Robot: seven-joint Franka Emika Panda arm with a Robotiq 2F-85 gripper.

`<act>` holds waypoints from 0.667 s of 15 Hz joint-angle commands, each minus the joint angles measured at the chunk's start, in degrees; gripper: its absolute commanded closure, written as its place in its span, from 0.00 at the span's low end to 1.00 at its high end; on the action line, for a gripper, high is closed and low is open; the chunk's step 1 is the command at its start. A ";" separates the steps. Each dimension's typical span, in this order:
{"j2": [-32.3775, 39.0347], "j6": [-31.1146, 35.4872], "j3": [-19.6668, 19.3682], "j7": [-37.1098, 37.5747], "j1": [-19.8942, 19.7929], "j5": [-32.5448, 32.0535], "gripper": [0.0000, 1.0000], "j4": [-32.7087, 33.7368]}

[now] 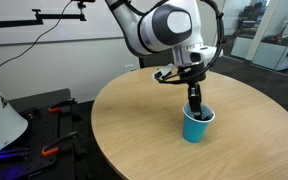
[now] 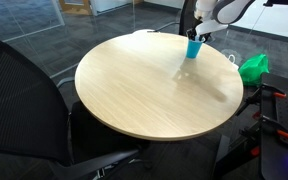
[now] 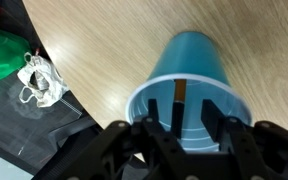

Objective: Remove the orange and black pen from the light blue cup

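The light blue cup (image 1: 194, 127) stands upright on the round wooden table (image 1: 134, 120), near its edge in an exterior view (image 2: 193, 48). In the wrist view I look down into the cup (image 3: 194, 62). The orange and black pen (image 3: 181, 90) leans against its inner wall, black end up. My gripper (image 3: 180, 104) hangs straight above the cup (image 1: 195, 100) with both fingers dipped inside the rim. The fingers are apart, with the pen between them, closer to the left finger. They do not touch it.
A green bag (image 3: 2, 52) and a white crumpled item (image 3: 39, 80) lie on the floor beside the table; the bag also shows in an exterior view (image 2: 252, 67). A black chair (image 2: 24, 100) stands at the table's far side from the cup.
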 commanded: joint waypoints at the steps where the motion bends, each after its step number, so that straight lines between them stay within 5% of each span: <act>1: 1.66 1.02 -0.86 -2.19 0.59 2.43 0.51 1.67; 10: 3.07 0.73 -0.86 -3.36 0.45 5.55 0.51 3.78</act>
